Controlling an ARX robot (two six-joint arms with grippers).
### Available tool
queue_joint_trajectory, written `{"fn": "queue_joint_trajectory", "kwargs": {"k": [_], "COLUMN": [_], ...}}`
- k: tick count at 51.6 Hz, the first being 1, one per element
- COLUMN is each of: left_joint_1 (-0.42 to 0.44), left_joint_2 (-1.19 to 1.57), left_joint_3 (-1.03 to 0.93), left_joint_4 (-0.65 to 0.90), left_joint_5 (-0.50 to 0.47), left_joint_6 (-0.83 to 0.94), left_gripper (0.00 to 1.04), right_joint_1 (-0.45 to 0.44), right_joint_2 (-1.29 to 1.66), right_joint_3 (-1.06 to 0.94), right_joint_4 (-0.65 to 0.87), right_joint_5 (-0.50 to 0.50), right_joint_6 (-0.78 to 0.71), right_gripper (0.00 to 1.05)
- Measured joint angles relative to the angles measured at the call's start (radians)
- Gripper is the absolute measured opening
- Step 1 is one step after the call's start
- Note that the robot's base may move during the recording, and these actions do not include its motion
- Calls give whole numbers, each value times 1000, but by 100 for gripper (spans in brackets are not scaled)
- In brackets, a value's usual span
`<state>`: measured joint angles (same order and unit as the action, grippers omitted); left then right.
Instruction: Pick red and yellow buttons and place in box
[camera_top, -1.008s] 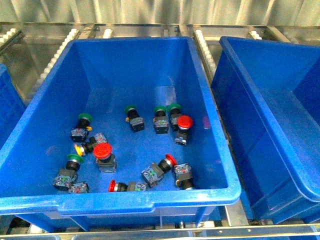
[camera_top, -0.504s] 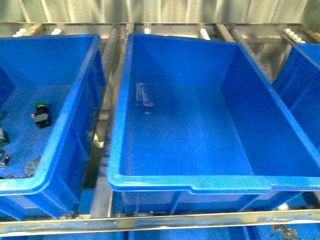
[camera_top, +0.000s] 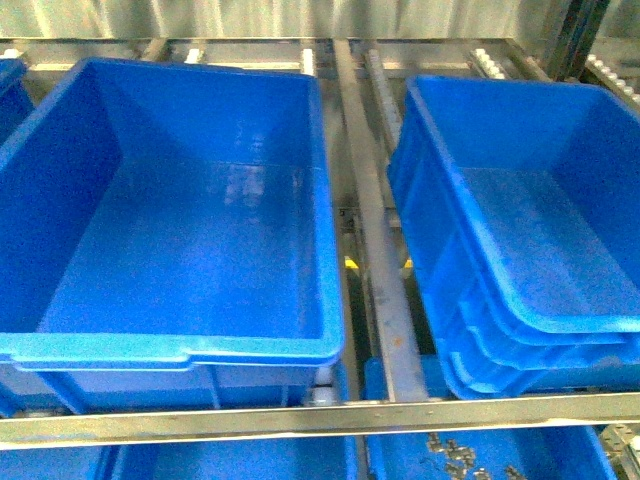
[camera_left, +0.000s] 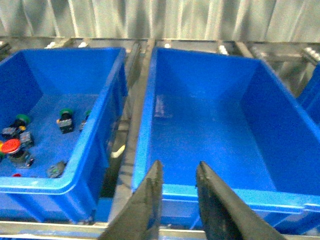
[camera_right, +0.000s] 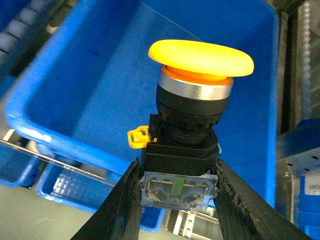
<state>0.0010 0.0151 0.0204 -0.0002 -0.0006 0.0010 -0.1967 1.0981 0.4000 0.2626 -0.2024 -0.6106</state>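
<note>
In the front view the box (camera_top: 545, 235), nested at the frame's right, holds nothing. The single tote (camera_top: 180, 348) at left is bare too, with a metal rail (camera_top: 375, 270) between their rims. The right gripper (camera_right: 177, 166) has its jaws clamped on the grey base of a yellow button (camera_right: 192, 100), cap up, over a blue tote (camera_right: 90, 85). The left gripper (camera_left: 178, 170) has jaws narrowly parted, nothing between, above the rim of an empty tote (camera_left: 210, 130). The neighbouring tote (camera_left: 65, 182) holds a red button (camera_left: 10, 146) and green-capped ones (camera_left: 65, 112).

The button (camera_right: 182, 135) has yellow cap, black body, grey base; box (camera_top: 450, 215) blue; neighbouring tote (camera_top: 170, 345) blue.
</note>
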Motion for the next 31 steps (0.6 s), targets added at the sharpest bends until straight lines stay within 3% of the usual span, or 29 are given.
{"fn": "queue_joint_trajectory", "kwargs": {"k": [9, 20, 22, 31], "left_joint_1": [0, 0, 0, 0], "left_joint_2": [0, 0, 0, 0], "left_joint_3": [0, 0, 0, 0], "left_joint_4": [0, 0, 0, 0], "left_joint_5": [4, 3, 4, 1], "left_joint_6": [0, 2, 2, 2], "left_gripper": [56, 99, 97, 68], "right_joint_1": [25, 52, 60, 81], "right_joint_2": [8, 18, 19, 19], "right_joint_3": [4, 5, 5, 4], "right_joint_4": [19, 33, 33, 43], "right_joint_5": [-1, 13, 14, 23], "right_joint_6": [18, 31, 31, 48], "right_gripper": [33, 33, 33, 33]}}
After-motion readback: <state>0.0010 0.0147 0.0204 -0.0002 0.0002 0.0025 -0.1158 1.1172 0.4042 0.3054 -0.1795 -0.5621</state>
